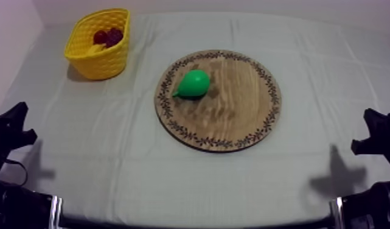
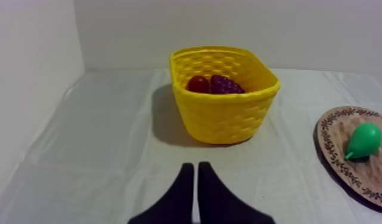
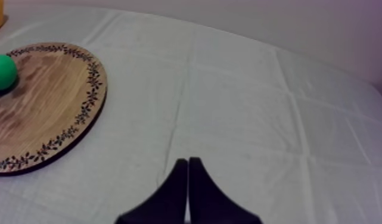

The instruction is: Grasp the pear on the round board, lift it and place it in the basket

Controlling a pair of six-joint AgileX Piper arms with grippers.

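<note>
Pear (image 1: 193,83), bright green, lies on its side on the wooden board (image 1: 246,116), in the part of the board nearest the yellow basket (image 1: 103,61), with its narrow end pointing out toward the patterned rim (image 1: 163,100). It touches nothing but the wood. The wooden board sits near the middle of the counter (image 1: 142,170), flat on the grey-white cloth (image 1: 306,61). The yellow basket stands upright at the far left corner of the counter, well apart from the board, with bare cloth between them. Inside it lie a bunch of grapes (image 1: 115,35), dark purple-red, and just beside them a small red fruit (image 1: 100,37); whether the two touch, I cannot tell.

At the near left side the left pincer (image 2: 196,168) hangs low over the cloth, facing the basket; its two black fingers lie together as a narrow wedge with nothing between them. At the near right side the right pincer (image 3: 188,162) faces bare cloth beside the board, its fingers likewise pressed into a narrow wedge, holding nothing. The left arm (image 1: 8,131) and the right arm (image 1: 379,134) show as black shapes at the counter's near corners, well apart from the pear.
</note>
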